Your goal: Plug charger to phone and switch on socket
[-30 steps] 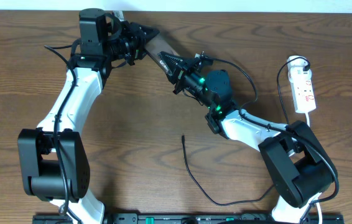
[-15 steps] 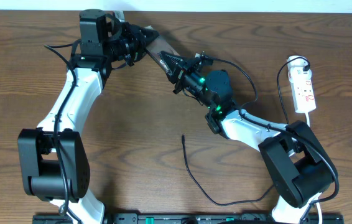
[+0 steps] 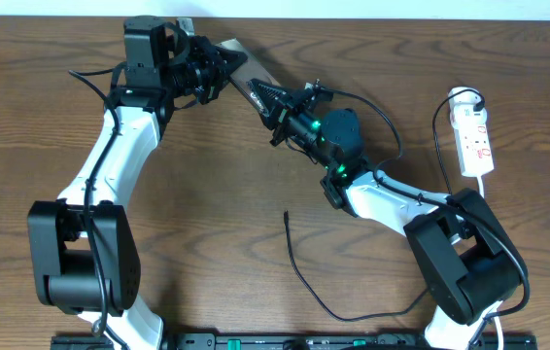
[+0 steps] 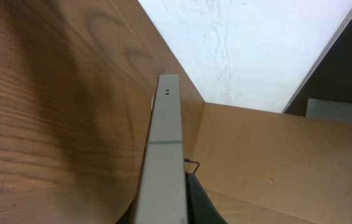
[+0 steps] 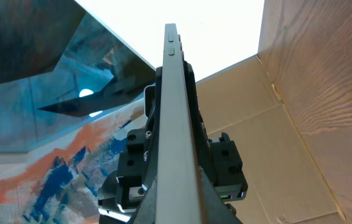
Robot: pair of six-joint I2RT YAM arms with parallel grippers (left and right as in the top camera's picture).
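Note:
The phone (image 3: 243, 66) is held off the table at the top middle, between both grippers, roughly flat. My left gripper (image 3: 217, 70) is shut on its left end and my right gripper (image 3: 265, 97) is shut on its right end. In the left wrist view the phone's grey edge (image 4: 165, 137) runs up from the jaws (image 4: 166, 214). In the right wrist view the edge (image 5: 175, 112) rises from the jaws (image 5: 176, 208). The charger cable (image 3: 304, 277) lies loose on the table, its plug tip (image 3: 286, 214) free at mid-table. The socket (image 3: 475, 136) lies at the right.
The socket's white cord (image 3: 442, 117) runs from it down toward the right arm's base. The table's far edge and a white wall (image 3: 372, 8) lie just behind the phone. The charger cable curves toward the right arm's base (image 3: 464, 272).
The left gripper has closed at the phone's left end. The right arm, cable and socket have not moved.

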